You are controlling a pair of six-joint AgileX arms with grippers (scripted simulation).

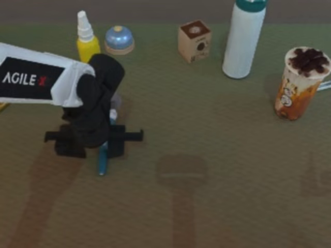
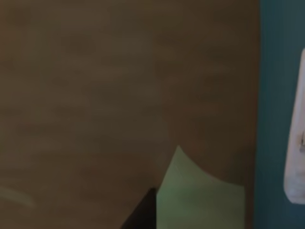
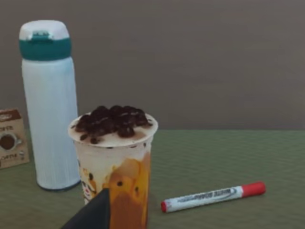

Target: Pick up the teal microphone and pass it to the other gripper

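Note:
The teal microphone (image 1: 103,161) lies on the green table at the left. Its white-grey head (image 1: 113,114) peeks out beside the black wrist. My left gripper (image 1: 95,147) is down over it, open, with a finger on each side of the teal handle. The handle lies closer to the finger on the table's right side. In the left wrist view the microphone (image 2: 276,95) fills one edge with its white switch (image 2: 296,133), and one dark fingertip (image 2: 143,214) shows. The right gripper is outside the top view; its wrist view shows one black fingertip (image 3: 95,212) far to one side, open.
Along the back stand a yellow bottle (image 1: 87,44), a blue bell (image 1: 119,40), a brown box (image 1: 195,41) and a tall white bottle with teal cap (image 1: 243,39). A bubble tea cup (image 1: 302,82) stands at the right, with a red-capped marker (image 3: 212,196) beside it.

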